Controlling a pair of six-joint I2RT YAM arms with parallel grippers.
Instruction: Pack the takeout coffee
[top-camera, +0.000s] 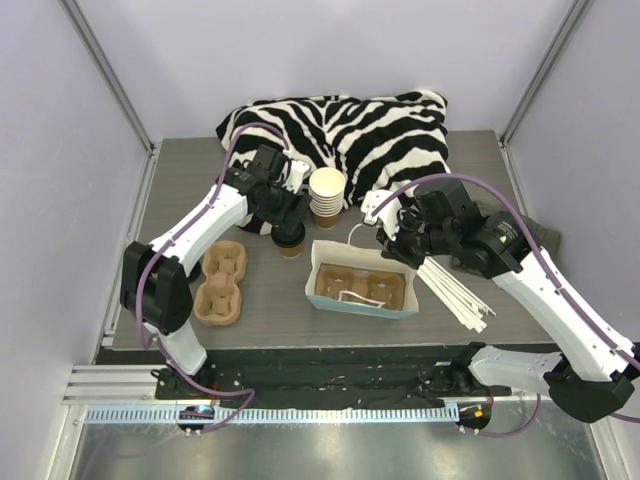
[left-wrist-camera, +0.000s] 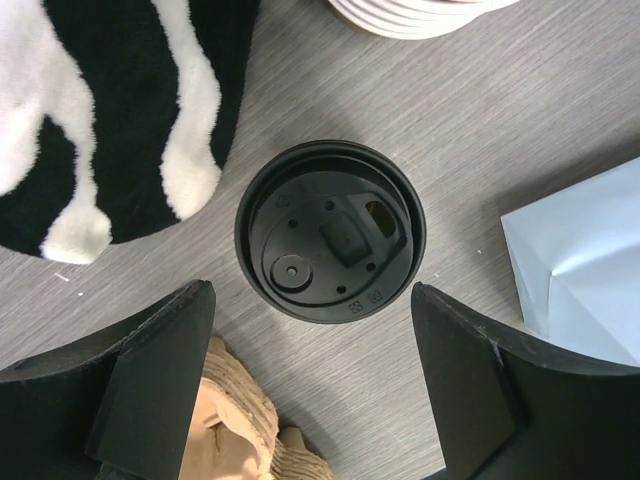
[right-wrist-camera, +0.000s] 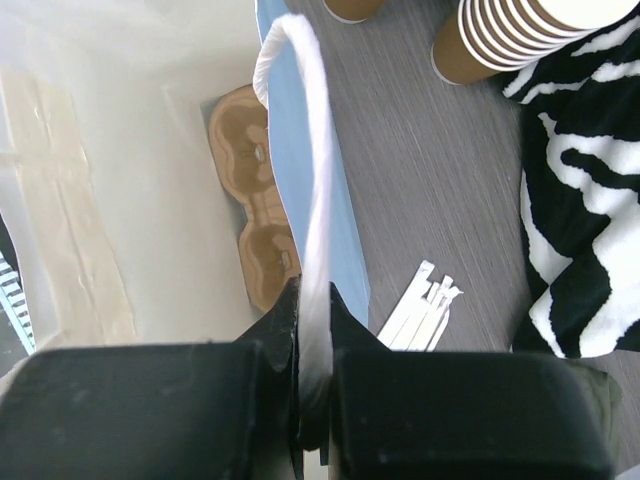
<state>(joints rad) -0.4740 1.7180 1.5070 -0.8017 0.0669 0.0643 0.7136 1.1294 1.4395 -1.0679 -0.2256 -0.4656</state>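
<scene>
The coffee cup (left-wrist-camera: 330, 232) stands upright on the desk (left-wrist-camera: 520, 120), its black lid centred between the left jaws, which gape wide and touch nothing. The grasp looks to be the step in hand: they must sink around the cup's wall and close. The right jaws are pinched shut on the white handle (right-wrist-camera: 318, 200) of the paper bag (top-camera: 360, 308); a cardboard cup tray (top-camera: 358, 286) lies inside the bag, beyond them.
</scene>
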